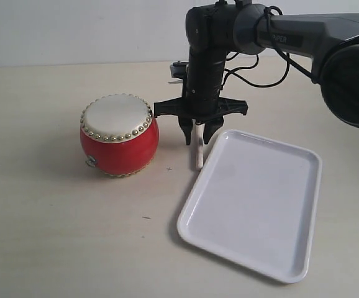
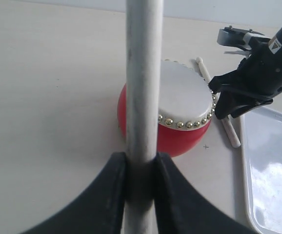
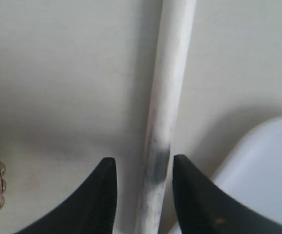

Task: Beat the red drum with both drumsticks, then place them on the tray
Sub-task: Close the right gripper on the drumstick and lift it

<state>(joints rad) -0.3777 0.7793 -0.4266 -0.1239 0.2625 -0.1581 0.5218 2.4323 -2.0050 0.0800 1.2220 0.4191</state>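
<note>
The left gripper (image 2: pixel 142 161) clenches one drumstick (image 2: pixel 143 73); the right gripper (image 3: pixel 143 163), jaws spread, straddles the other drumstick (image 3: pixel 172 87) at the red drum's (image 1: pixel 118 149) three o'clock, seemingly poised to grasp.

**First drumstick (image 2: pixel 144 73) clamped in the left hand (image 2: pixel 141 163)**

The stick is gripped between two black fingers (image 2: pixel 107 195), which are pressed against it on both sides. Beyond it, the red drum (image 2: pixel 180 139) is seen upright on the pale tabletop (image 2: pixel 48 97), its cream head ringed with brass studs. The second drumstick (image 2: pixel 231 134) is laid flat on the tabletop just beside the drum, between it and the white tray (image 2: pixel 272 161). The right hand (image 2: pixel 231 109) is positioned low over that stick; whether the stick is touched cannot be told.
</note>
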